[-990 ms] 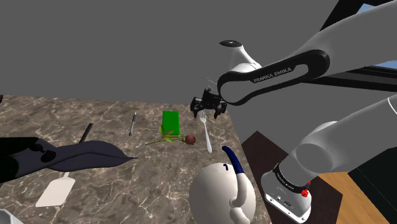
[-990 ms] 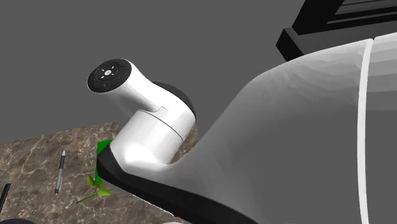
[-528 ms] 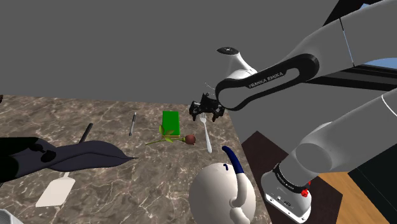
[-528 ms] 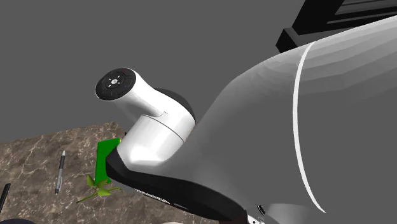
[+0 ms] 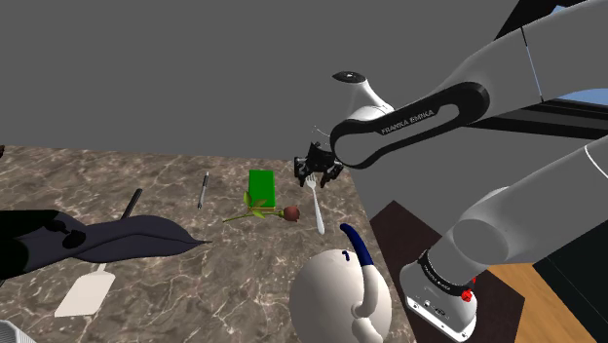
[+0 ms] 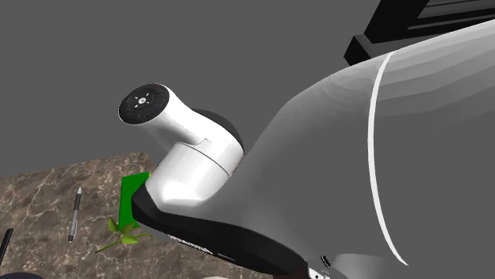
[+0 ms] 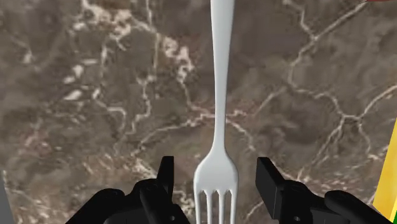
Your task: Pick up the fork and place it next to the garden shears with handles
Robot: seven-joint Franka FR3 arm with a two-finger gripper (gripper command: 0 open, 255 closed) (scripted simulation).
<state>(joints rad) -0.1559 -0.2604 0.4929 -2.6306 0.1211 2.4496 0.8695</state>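
While the gripper (image 7: 216,167) straddles the fork (image 7: 221,83), its 2 fingers (image 7: 270,178) stand apart, untouching.
Probably light, stiff, slick: pinch the narrow neck beside the tines.

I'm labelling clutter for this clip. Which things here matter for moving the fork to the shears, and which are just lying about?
Job: fork, garden shears, open gripper.
Lying about: pen, green box, rose, white spatula, white round pot.

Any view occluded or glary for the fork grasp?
Shoulder view: even light, fork clear at the gripper. Second exterior view: the arm close to the camera blocks much of the counter. Wrist view: no glare, fork stands out between open fingers.
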